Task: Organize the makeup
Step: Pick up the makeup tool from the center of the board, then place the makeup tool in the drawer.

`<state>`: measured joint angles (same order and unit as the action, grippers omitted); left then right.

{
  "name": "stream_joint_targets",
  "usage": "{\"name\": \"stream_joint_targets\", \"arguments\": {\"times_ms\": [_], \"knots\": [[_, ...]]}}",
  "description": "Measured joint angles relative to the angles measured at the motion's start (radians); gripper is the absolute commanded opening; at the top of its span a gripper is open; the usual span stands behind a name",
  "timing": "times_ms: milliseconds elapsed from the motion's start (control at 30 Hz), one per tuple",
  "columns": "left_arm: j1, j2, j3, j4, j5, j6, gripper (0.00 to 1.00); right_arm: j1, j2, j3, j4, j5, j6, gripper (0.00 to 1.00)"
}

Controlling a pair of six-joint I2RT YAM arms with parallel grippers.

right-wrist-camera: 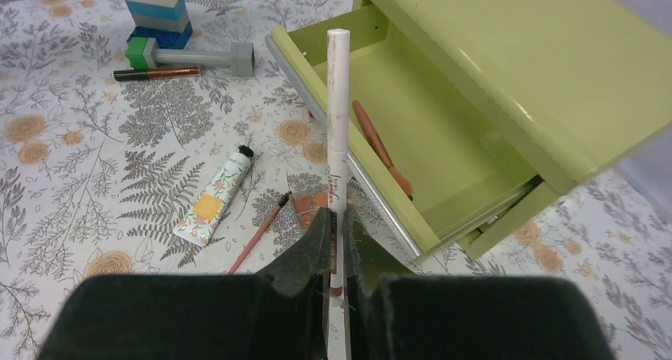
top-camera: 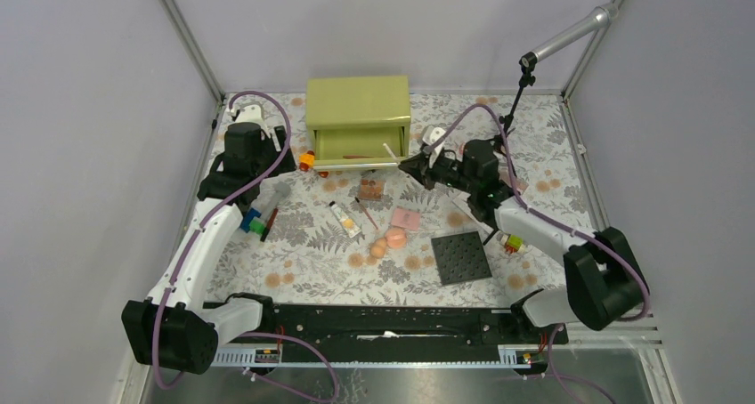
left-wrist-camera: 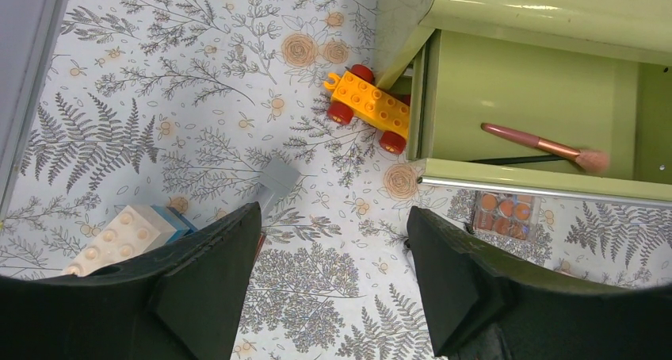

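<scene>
- Makeup lies scattered on the table (top-camera: pixel 294 244) in the top view, in front of the open drawer (top-camera: pixel 352 141): tube (top-camera: pixel 345 219), compact (top-camera: pixel 406 218), sponges (top-camera: pixel 388 241), palette (top-camera: pixel 370 189). The right gripper (top-camera: pixel 411 165) hovers at the drawer's right front corner, closed on a white pencil (top-camera: pixel 390 150) that points over the drawer. I judge it is held so in order to be dropped inside. The plate (top-camera: pixel 461 258) lies near the right arm but apart from it.
- Left wrist view: the left gripper (left-wrist-camera: pixel 333 225) is wide open and holds nothing, above bare table to the left of the drawer. I think it waits here so that the drawer mouth is free for the other arm. A brush (left-wrist-camera: pixel 539 144) lies on the drawer floor, with much bare floor around it. The car (left-wrist-camera: pixel 371 106) stands just beside the cabinet (left-wrist-camera: pixel 547 11) corner, and the blocks (left-wrist-camera: pixel 119 237) are partly hidden behind the left finger.
- Right wrist view: the fingers pinch the pencil near its lower end, so most of its length sticks out forward, across the drawer's front rim. Its tip seems to be over the inside, with the brush just to the right of it. The cabinet top overhangs the back part, so the entry is open from the front only. The tube and a brown pencil (right-wrist-camera: pixel 257 233) lie on the left, apart from the gripper.
</scene>
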<state>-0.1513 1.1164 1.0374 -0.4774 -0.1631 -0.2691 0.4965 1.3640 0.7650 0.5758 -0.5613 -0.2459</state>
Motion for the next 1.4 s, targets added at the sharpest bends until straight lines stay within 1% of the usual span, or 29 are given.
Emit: {"name": "stream_joint_targets", "arguments": {"times_ms": [67,133,200,367,467,600,667,733,833,900,967,1000,1100,1333,1400], "knots": [[0.000,0.000,0.000,0.000,0.000,0.000,0.76,0.016,0.050,0.037,-0.021,0.011,-0.010,0.00],[0.000,0.000,0.000,0.000,0.000,-0.001,0.76,0.028,0.110,0.118,-0.087,0.019,-0.049,0.00],[0.000,0.000,0.000,0.000,0.000,0.000,0.76,0.034,0.167,0.232,-0.189,0.017,-0.123,0.00],[0.000,-0.001,0.000,0.000,0.000,-0.001,0.76,0.034,0.294,0.529,-0.442,0.020,-0.369,0.00],[0.000,-0.002,0.000,0.000,0.000,0.000,0.76,0.038,0.407,0.724,-0.607,0.020,-0.541,0.00],[0.000,-0.003,0.000,0.000,0.000,0.000,0.76,0.046,0.524,0.856,-0.765,0.021,-0.684,0.00],[0.000,-0.004,0.000,0.000,-0.001,0.000,0.77,0.051,0.565,0.878,-0.807,0.025,-0.721,0.03],[0.000,-0.006,0.000,0.000,-0.001,0.000,0.77,0.059,0.599,0.890,-0.832,0.047,-0.745,0.11],[0.000,-0.013,0.000,0.000,-0.001,0.000,0.77,0.072,0.632,0.891,-0.833,0.090,-0.753,0.17],[0.000,-0.018,-0.001,0.000,-0.001,0.000,0.77,0.078,0.639,0.889,-0.824,0.113,-0.753,0.27],[0.000,-0.022,-0.001,0.000,-0.001,0.000,0.77,0.080,0.639,0.888,-0.805,0.129,-0.750,0.38],[0.000,-0.023,-0.001,0.000,-0.001,0.000,0.77,0.080,0.639,0.888,-0.788,0.135,-0.751,0.41],[0.002,-0.023,-0.001,0.000,-0.001,0.000,0.77,0.080,0.638,0.880,-0.751,0.151,-0.748,0.47],[0.007,-0.023,-0.001,0.000,-0.001,0.000,0.77,0.080,0.637,0.872,-0.718,0.163,-0.731,0.49],[0.008,-0.023,-0.001,0.000,-0.001,0.000,0.77,0.080,0.629,0.863,-0.703,0.182,-0.702,0.52]]}}
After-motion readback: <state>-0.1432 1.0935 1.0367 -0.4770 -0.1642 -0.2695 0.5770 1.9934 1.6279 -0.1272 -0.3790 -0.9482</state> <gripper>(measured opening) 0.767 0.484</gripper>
